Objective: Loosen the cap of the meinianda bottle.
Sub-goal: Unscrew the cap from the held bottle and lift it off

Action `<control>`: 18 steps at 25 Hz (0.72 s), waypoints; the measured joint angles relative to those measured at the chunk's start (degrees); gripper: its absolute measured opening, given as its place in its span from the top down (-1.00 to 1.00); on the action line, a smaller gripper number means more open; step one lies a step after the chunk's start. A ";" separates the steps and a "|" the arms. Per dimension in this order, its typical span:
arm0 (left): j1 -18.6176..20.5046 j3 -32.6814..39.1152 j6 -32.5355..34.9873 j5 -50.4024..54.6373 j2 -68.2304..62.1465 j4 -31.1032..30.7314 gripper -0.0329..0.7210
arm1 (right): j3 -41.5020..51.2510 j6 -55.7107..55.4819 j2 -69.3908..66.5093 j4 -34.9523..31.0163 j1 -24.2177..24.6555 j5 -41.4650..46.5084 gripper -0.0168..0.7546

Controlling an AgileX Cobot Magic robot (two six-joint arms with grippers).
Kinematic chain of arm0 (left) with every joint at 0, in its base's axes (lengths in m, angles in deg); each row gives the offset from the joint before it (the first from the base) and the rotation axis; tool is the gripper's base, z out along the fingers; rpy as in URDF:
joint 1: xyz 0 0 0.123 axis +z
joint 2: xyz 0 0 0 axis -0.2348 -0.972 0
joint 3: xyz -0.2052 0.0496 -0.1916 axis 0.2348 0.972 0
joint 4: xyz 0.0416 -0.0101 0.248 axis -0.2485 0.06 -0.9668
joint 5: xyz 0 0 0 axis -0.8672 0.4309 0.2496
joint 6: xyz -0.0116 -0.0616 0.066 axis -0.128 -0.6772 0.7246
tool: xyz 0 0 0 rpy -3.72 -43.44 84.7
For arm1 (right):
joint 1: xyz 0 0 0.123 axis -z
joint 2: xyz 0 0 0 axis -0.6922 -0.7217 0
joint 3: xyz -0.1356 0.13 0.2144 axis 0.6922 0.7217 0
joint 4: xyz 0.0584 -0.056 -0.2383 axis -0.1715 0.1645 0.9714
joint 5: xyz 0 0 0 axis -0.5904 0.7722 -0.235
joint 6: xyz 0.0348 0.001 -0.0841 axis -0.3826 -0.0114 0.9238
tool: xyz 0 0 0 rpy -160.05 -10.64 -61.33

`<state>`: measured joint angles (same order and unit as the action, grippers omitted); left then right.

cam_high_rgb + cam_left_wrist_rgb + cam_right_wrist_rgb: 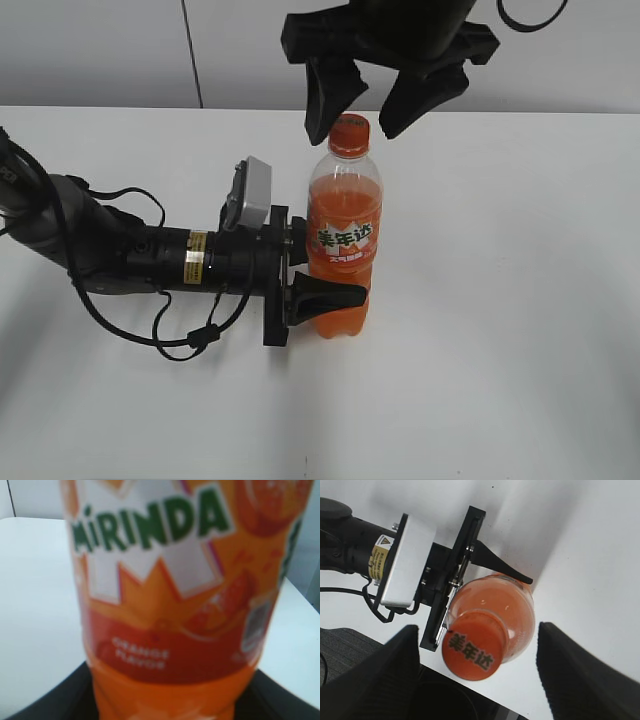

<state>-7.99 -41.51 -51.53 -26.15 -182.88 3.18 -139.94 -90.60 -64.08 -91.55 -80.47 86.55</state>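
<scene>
The meinianda bottle (345, 230) stands upright on the white table, full of orange drink, with an orange label. My left gripper (330, 287) lies low along the table and is shut on the bottle's lower body; one black finger (335, 297) crosses its front. In the left wrist view the label (170, 605) fills the frame between dark fingers (45, 702). The orange cap (350, 137) sits on the neck. My right gripper (351, 127) hangs over it, open, a finger on each side with gaps. From above, the cap (472, 650) lies between the spread fingers (585, 675).
The left arm (120, 250) with its cables (185, 340) stretches across the table's left half. A grey wall (100, 50) rises behind the table's far edge. A dark base (350, 655) shows beyond the table's edge in the right wrist view.
</scene>
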 joint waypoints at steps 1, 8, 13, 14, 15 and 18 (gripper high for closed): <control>0.00 0.00 0.00 0.00 0.00 0.00 -0.16 | 0.00 0.04 0.00 0.00 0.00 0.00 -0.45; 0.00 0.00 0.00 0.05 0.00 0.00 -0.16 | 0.00 1.63 -0.06 0.00 0.00 0.00 0.09; 0.00 0.00 -0.06 0.05 0.00 0.00 -0.16 | 0.00 5.26 -0.06 -0.07 0.00 -0.11 0.26; 0.00 0.00 -0.06 0.05 0.00 0.00 -0.16 | 0.00 6.71 -0.06 -0.07 0.00 -0.11 0.26; 0.00 0.00 -0.06 0.05 0.00 0.00 -0.16 | 0.00 8.56 -0.06 -0.13 0.00 -0.11 0.26; 0.00 0.00 -0.06 0.05 0.00 0.00 -0.16 | 0.00 18.58 -0.06 -0.24 0.00 -0.11 0.26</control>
<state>-7.99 -41.51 -51.59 -26.10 -182.88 3.18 -139.94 -72.02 -64.15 -91.79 -80.47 86.43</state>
